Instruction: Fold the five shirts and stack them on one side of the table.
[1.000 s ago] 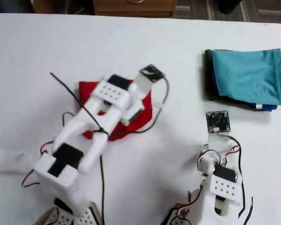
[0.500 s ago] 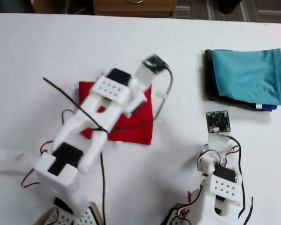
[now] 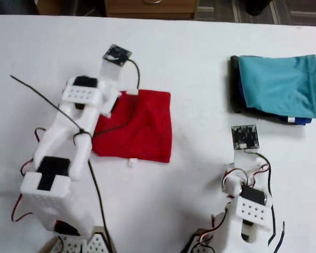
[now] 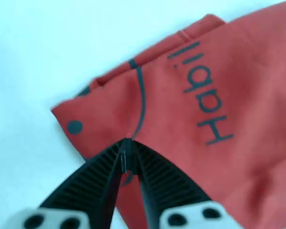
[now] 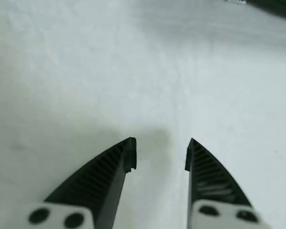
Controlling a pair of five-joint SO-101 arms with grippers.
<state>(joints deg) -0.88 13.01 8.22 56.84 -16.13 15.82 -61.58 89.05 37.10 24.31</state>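
From above, your red shirt point(image 3: 139, 126) lies folded flat in a rough square, left of the middle of the white table point(image 3: 200, 47). Your left arm point(image 3: 68, 132) stretches from the near edge up to the shirt's far left corner. Its wrist sits over that corner, and a dark cable trails across the cloth. A small white tag pokes out at the shirt's near edge.

The stack point(image 3: 276, 89) sits on the table's right side, well apart from the red shirt. A teal shirt point(image 3: 282, 84) is on top, a black layer shows along its left edge, and a sliver of blue peeks out at the near right corner. Your right arm point(image 3: 253, 208) is drawn in near the front edge. It is nearer you than the stack and apart from it.

In the left wrist view, your left gripper point(image 4: 126, 145) has its tips pressed tightly together. They rest right on the red cloth, close to one of its corners, beside dark lettering and a curved printed line. You cannot tell whether a pinch of fabric is caught between the tips. Bare table shows past that corner.

In the right wrist view, your right gripper point(image 5: 159, 152) has its jaws spread apart and grasps nothing. Bare white table lies under and between them, with a soft shadow just ahead of the tips. A dark strip shows at the far corner, too cropped to identify.
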